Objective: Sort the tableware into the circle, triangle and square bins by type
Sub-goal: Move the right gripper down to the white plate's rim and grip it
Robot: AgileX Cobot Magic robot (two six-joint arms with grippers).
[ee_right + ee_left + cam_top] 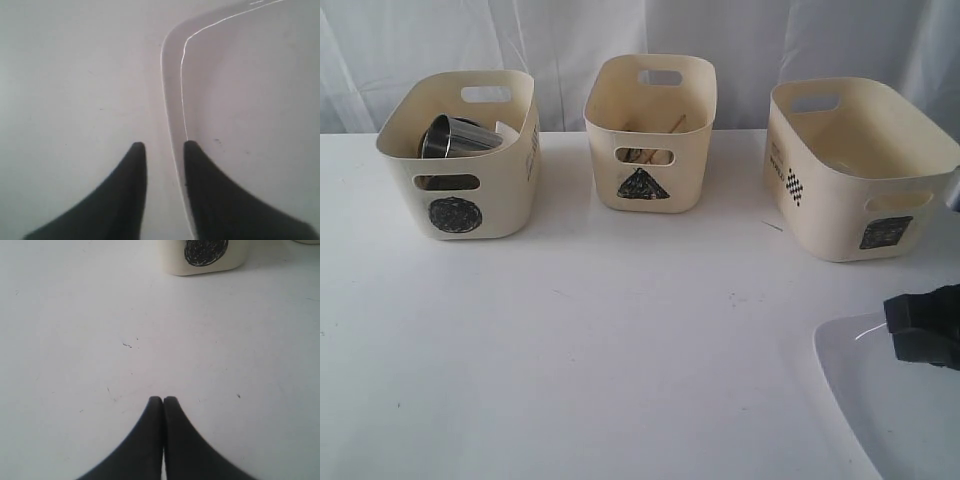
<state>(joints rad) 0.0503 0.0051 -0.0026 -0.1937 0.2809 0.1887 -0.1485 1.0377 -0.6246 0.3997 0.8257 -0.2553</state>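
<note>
Three cream bins stand along the back of the white table. The circle bin (460,160) on the left holds a steel mug (455,138). In the middle, the triangle bin (650,135) shows a thin wooden stick (675,124) inside. The wide square bin (860,170) is on the right. A white plate (890,400) lies at the front right. My right gripper (165,147) is open, its two fingers well above the rim of the plate (172,100). My left gripper (163,400) is shut on nothing above bare table, short of the circle bin (202,255).
The right arm's black body (925,325) hangs over the plate's far edge at the frame's right side. White curtains close off the back. The tabletop (620,350) in front of the bins is white with small dark specks.
</note>
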